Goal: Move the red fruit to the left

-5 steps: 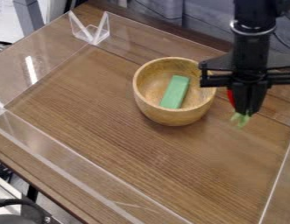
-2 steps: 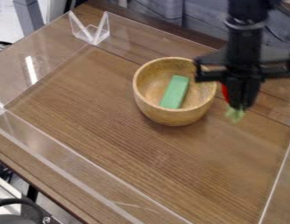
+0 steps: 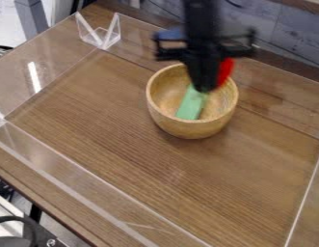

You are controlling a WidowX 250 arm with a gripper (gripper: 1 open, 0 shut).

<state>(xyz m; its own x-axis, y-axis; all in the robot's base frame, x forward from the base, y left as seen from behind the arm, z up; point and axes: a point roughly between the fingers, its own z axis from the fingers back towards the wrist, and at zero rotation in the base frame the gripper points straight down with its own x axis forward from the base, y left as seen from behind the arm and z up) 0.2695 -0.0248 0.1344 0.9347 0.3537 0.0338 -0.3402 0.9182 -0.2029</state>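
Note:
My gripper (image 3: 208, 79) hangs over the wooden bowl (image 3: 163, 106), pointing almost straight down and blurred by motion. It is shut on the red fruit (image 3: 226, 70), which shows as a bright red patch at the right side of the fingers, above the bowl's far right rim. A green rectangular block (image 3: 189, 104) lies inside the bowl, partly behind the gripper. The fruit's leafy stem cannot be made out in the blur.
The wooden table (image 3: 97, 135) is fenced by low clear plastic walls (image 3: 46, 174). A small clear plastic stand (image 3: 100, 34) sits at the far left corner. Open wood lies left of and in front of the bowl.
The gripper has swung left with the red fruit, from beside the bowl's right rim to above the bowl, and risen slightly. Bowl and green block have stayed put.

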